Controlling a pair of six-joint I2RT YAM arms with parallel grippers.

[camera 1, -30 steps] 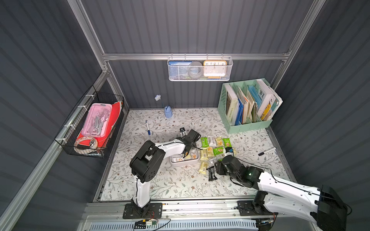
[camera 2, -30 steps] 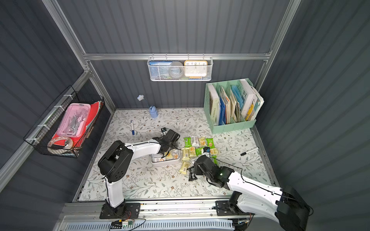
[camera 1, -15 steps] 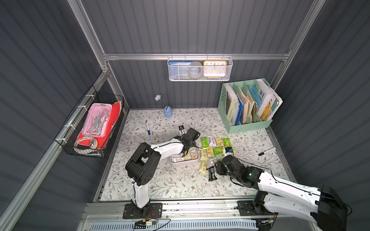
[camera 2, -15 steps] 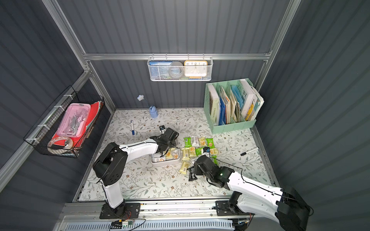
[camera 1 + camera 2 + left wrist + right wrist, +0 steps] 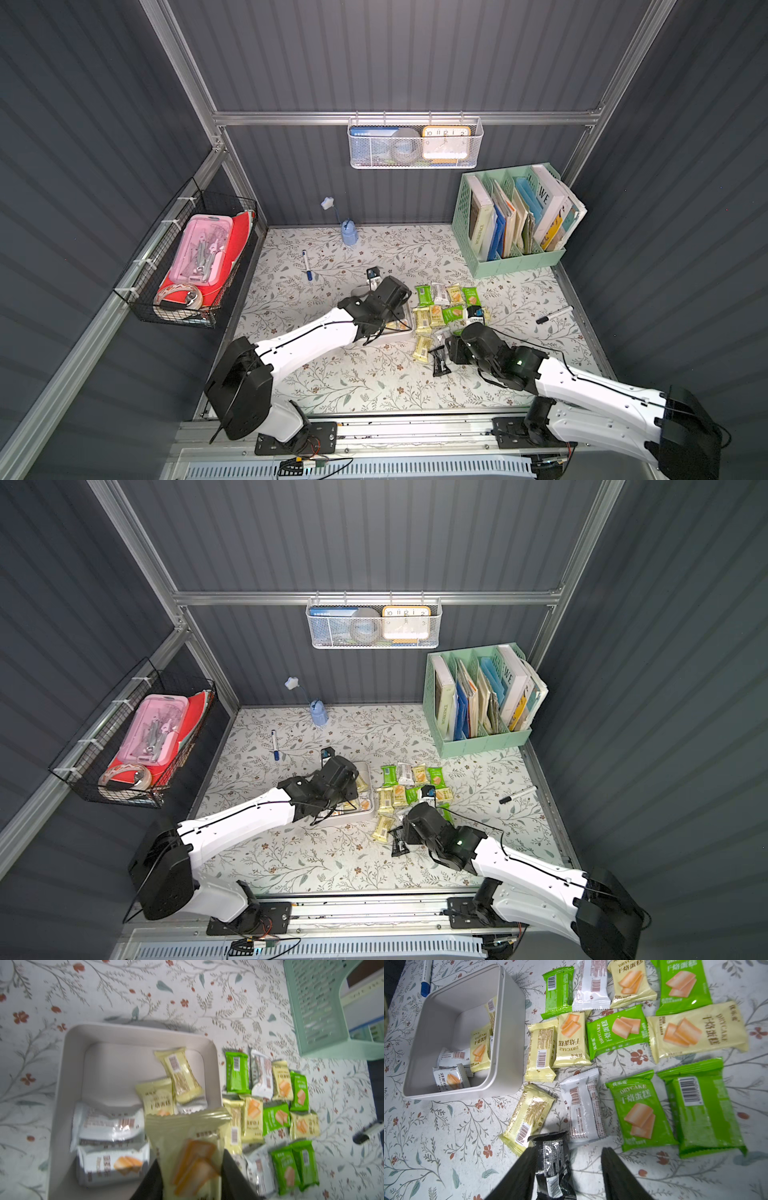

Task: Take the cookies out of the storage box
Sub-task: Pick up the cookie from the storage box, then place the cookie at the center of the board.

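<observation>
The cookies are split three ways. Five are in the storage box: two pale yellow and three white, one of the white ones mostly buried under its neighbours. Thirteen lie on the table just beside the box, toward the right arm: five green, five pale yellow, two white and one black cookie. They sit in loose rows, with several edges overlapping. One more, a pale yellow cookie printed with a tan biscuit, is clamped at one end between the left fingers. It hangs over the box wall nearest the rows.

The box is a shallow, lidless white tray standing flat on the table. In both top views the left wrist covers most of it.

The right fingers stand apart and grip nothing. The black cookie sits between them, touching one finger and clear of the other.

The left arm stretches from its base at the table's near edge diagonally out to the box, its wrist bent down over it. The right arm lies low, reaching from the near right corner to the near end of the rows.

Farther out, a mint-green file holder full of books stands at the far right. A blue-capped pen lies beyond the box and a black marker to the right of the rows. A black wire basket on the left wall holds a pink case.
</observation>
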